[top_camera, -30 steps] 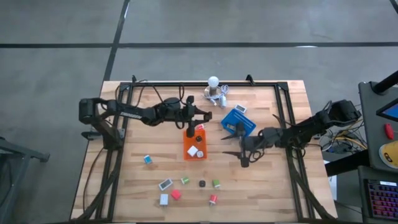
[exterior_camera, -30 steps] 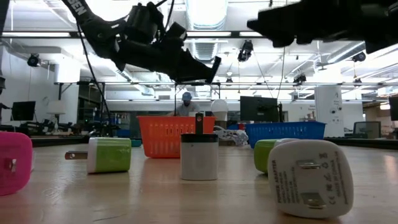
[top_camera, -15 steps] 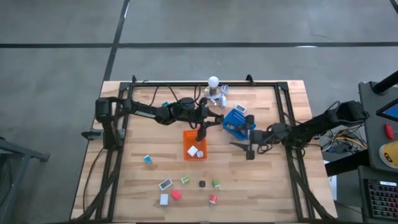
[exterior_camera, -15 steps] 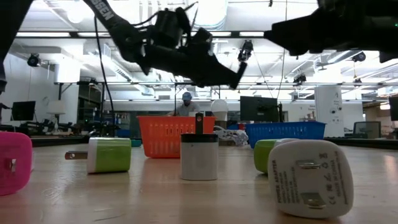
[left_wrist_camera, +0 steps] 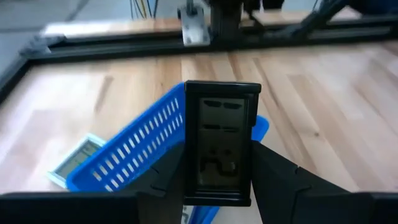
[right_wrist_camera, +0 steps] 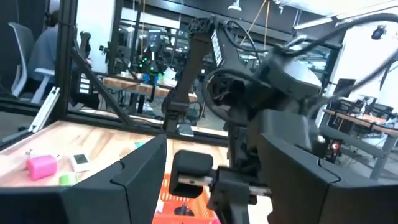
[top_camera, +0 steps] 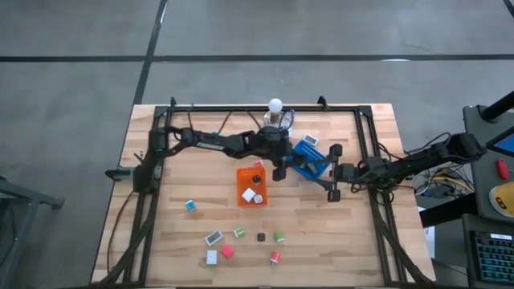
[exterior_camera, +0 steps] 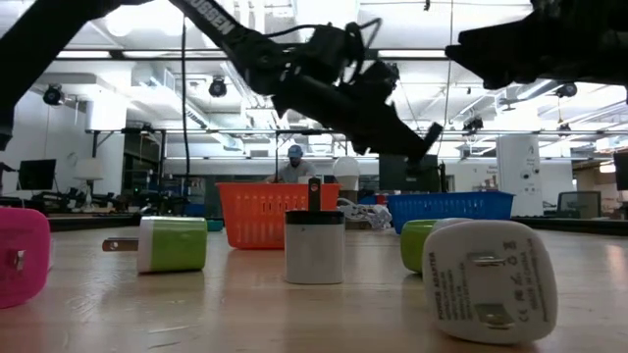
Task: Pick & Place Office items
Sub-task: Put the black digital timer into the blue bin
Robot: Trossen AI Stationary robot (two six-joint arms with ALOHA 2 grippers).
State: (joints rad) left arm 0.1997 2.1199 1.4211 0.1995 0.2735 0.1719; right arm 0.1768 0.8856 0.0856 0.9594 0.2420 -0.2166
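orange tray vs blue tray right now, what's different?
The orange tray sits square to the table edges near the middle; the blue tray lies turned at an angle, farther back and to the right. The orange tray shows white pieces and a black one inside; the blue tray's contents are hidden by the arms. The left gripper, shut on a black item, hangs at the blue tray, not the orange one. Both are slatted rectangular baskets.

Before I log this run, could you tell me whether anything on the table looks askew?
Yes: the blue tray sits skewed to the table's edges, unlike the squarer orange tray. The left gripper holds a black block beside it.
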